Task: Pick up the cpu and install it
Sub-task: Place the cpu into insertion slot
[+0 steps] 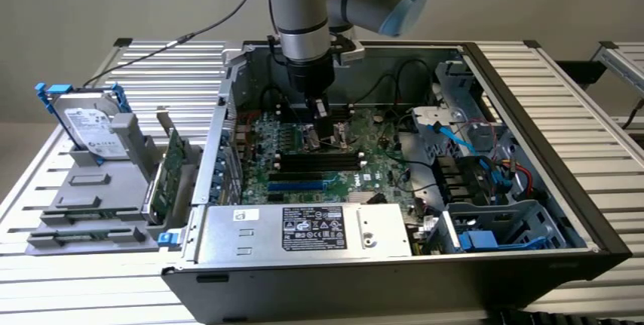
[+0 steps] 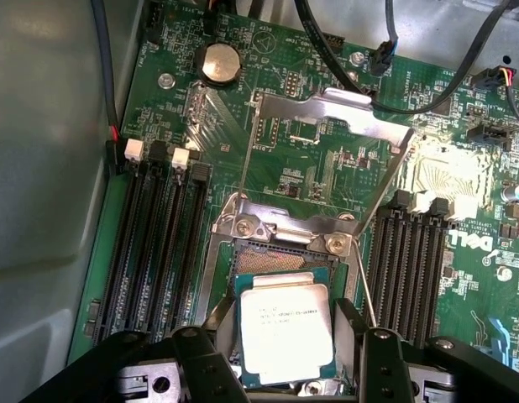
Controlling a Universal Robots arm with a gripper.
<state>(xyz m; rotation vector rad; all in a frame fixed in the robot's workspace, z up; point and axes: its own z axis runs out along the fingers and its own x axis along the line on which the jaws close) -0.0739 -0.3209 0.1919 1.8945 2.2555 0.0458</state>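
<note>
The cpu (image 2: 285, 332) is a small flat square chip with a silver-grey metal lid on a green base. It sits over the socket (image 2: 272, 259) on the motherboard (image 2: 310, 168), between the two banks of memory slots (image 2: 159, 243), inside the open case (image 1: 523, 99) on the tabletop (image 1: 589, 114). The socket's metal load plate (image 2: 327, 109) stands raised. The print on the lid is too small to read, and no edge of the chip is covered by the gripper (image 2: 285, 309) body. The jaws stand wide, one along each opposite edge of the cpu. Whether they press on it cannot be told.
</note>
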